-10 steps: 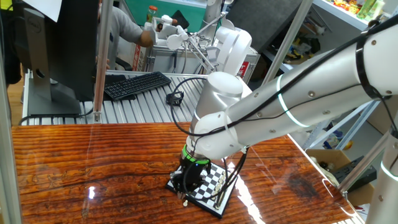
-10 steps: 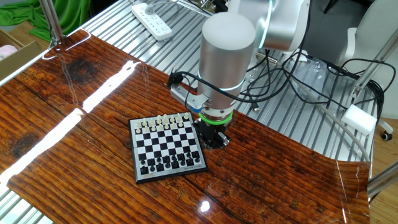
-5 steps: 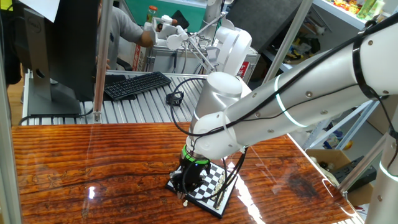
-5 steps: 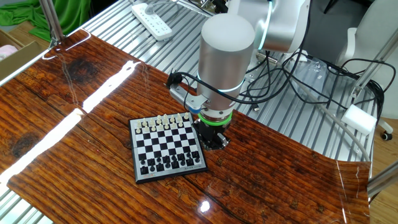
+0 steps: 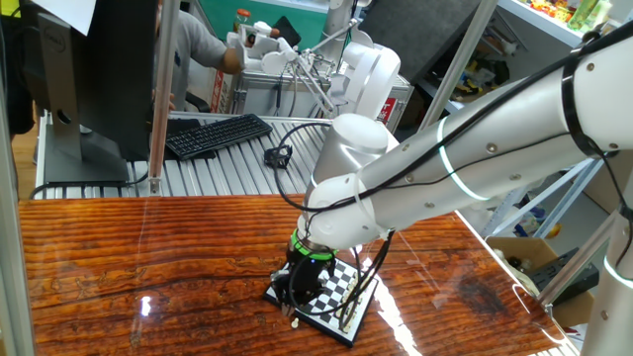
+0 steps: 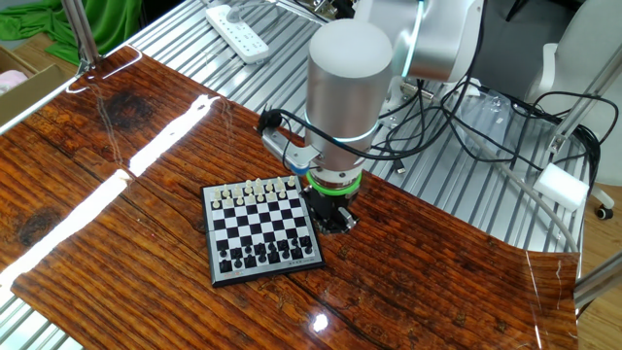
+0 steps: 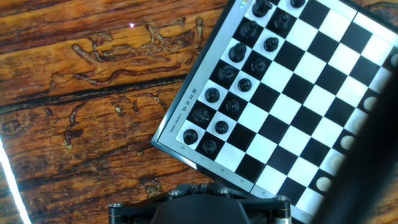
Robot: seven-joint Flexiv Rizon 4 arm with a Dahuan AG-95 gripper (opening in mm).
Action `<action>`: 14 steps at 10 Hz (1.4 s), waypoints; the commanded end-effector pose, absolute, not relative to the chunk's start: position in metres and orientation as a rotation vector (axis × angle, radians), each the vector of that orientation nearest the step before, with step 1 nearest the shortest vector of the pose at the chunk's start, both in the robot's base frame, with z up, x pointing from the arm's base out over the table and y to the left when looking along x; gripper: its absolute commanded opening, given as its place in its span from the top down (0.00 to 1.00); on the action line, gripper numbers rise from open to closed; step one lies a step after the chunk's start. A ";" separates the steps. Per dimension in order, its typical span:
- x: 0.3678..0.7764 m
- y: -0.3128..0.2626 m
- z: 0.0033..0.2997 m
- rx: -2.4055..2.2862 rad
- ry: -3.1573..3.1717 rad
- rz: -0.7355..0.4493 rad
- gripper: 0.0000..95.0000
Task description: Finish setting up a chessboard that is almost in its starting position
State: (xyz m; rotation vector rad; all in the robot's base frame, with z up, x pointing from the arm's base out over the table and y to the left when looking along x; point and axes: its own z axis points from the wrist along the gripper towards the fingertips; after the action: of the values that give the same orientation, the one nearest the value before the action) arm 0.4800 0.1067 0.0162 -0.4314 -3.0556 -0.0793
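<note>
While its jaw state cannot be told, the gripper stands just beside the chessboard.

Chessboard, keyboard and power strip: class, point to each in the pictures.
Chessboard (image 6: 260, 231): the other fixed view, centre squares.
Keyboard (image 5: 216, 134): one fixed view, middle of the keys.
Power strip (image 6: 237, 33): the other fixed view, middle of its white body.

Open wood of the table on the board's far side from the arm. Crowded rows of pieces along two opposite edges of the chessboard, bare squares between. Tool low at one board edge, cables trailing behind.
</note>
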 end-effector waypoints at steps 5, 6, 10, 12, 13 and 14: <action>0.480 0.107 0.016 -0.482 -3.042 -0.060 1.00; 0.480 0.107 0.016 -0.478 -3.046 -0.054 1.00; 0.480 0.107 0.016 -0.468 -3.055 -0.051 1.00; 0.480 0.107 0.016 -0.460 -3.056 -0.049 1.00; 0.480 0.107 0.016 -0.459 -3.056 -0.049 1.00; 0.480 0.107 0.016 -0.462 -3.057 -0.049 1.00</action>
State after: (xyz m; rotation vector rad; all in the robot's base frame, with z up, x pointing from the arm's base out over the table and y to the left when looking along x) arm 0.4795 0.1070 0.0163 -0.4612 -3.0548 -0.0491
